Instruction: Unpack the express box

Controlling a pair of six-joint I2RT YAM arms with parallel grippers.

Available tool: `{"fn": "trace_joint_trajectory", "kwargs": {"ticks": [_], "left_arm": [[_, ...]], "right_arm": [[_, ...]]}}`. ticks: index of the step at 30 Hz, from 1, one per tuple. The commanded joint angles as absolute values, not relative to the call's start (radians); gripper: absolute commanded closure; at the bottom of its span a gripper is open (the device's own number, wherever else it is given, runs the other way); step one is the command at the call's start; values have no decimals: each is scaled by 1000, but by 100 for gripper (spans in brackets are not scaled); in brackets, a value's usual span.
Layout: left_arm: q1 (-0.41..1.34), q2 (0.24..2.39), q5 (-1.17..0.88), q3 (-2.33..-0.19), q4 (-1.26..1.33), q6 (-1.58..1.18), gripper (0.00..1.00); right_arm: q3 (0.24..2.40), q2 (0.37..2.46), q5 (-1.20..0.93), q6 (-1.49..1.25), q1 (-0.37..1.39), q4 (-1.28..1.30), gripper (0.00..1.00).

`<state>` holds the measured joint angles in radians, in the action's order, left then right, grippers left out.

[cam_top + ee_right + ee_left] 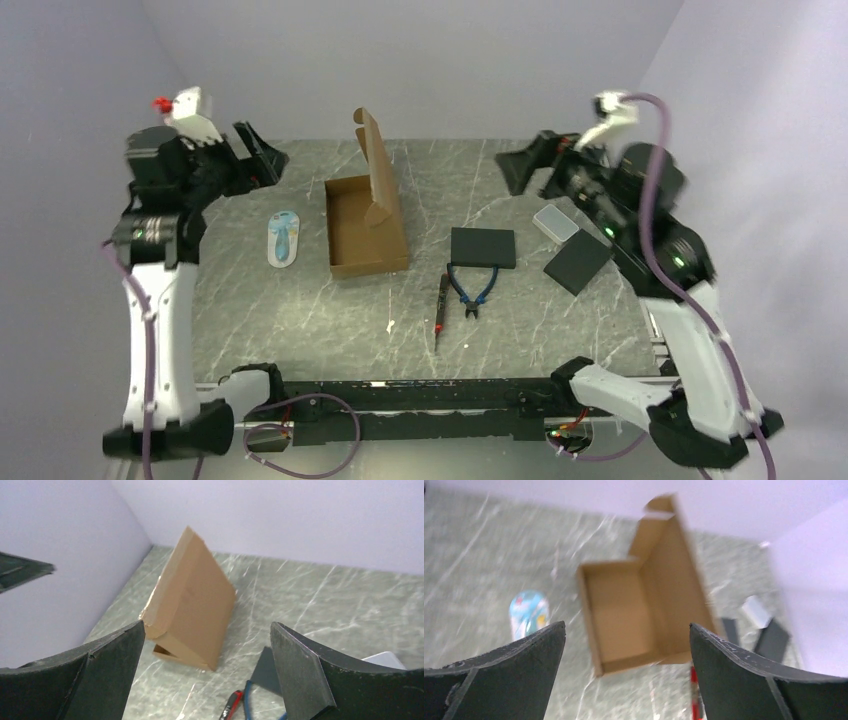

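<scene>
Top external view showed me the express box (352,230) toward the bench's (300,320) far edge, left of centre, lid upright. Left gripper (262,152) and right gripper (525,160) hovered with jaws spread, holding nothing. The box looked empty, though my left wrist picture was blurred.

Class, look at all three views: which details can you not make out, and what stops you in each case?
Inside of the box: right wrist view, hidden by its raised lid.
Print on the packet: left wrist view, blurred; top view, too small.
Pliers: right wrist view, cut off by the bottom edge.
Red-black tool: left wrist view, blurred and cut off by the bottom edge.
</scene>
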<state>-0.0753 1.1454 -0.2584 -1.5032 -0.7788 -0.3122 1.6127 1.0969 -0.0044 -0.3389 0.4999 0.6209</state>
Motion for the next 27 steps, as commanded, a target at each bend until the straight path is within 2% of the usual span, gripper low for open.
{"fn": "trace_joint_trajectory", "kwargs": {"ticks": [1,7,12,22,27], "left_arm": [[-75,1017,-503,-1608,-649,-437,2],[-75,892,-608,-1610,-437,-555,1],[-66,849,-579,-1698,-449,-532,0],[-26,834,-504,-1733,-408,-482,0],[-9,832,-465,-1685,-349,-460,1]], "right_arm": [[1633,900,125,-191,499,624,0],[1590,668,125,-137,498,552,0],[1591,576,221,-128,497,545,0],[1603,554,372,-102,497,541,0],[1587,588,396,-86,497,528,0]]}}
